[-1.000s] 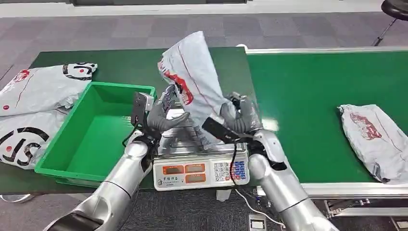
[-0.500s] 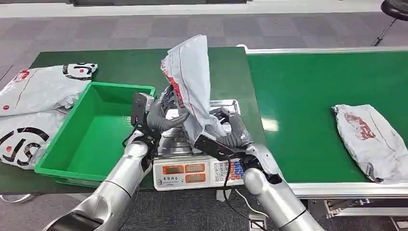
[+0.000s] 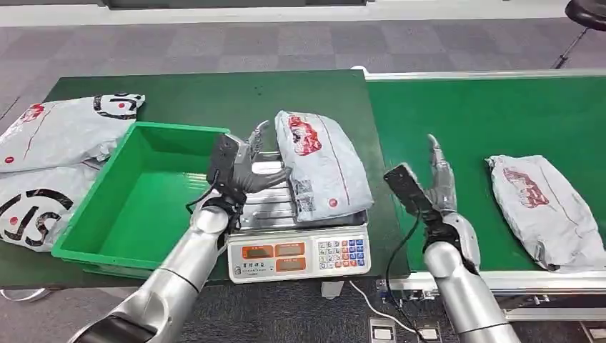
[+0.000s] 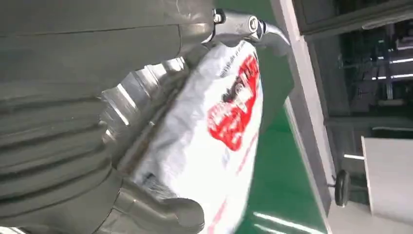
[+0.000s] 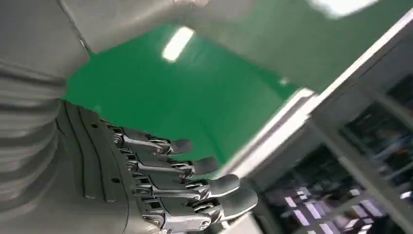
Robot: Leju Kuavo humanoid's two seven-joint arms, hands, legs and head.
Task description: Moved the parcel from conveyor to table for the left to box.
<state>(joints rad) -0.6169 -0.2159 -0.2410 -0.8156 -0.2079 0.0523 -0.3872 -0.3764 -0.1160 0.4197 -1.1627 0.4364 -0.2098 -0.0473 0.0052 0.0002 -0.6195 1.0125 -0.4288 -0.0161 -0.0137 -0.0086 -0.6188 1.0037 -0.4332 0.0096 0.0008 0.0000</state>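
Parcel (image 3: 319, 166) lies on the scale (image 3: 299, 246), beside the green box (image 3: 136, 196). Left hand (image 3: 246, 166) spread at its edge, seemingly just touching. Right hand (image 3: 437, 182) empty, fingers apart, over the conveyor (image 3: 486, 114). Handover stage: next, left must grip and box it.

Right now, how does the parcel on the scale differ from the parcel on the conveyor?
The parcel on the scale lies on the steel weighing pan with the left hand against its edge; the parcel on the conveyor lies on green belt, untouched, beyond the open right hand. The first shows a printed label; the second shows none. Both are grey bags with red print.
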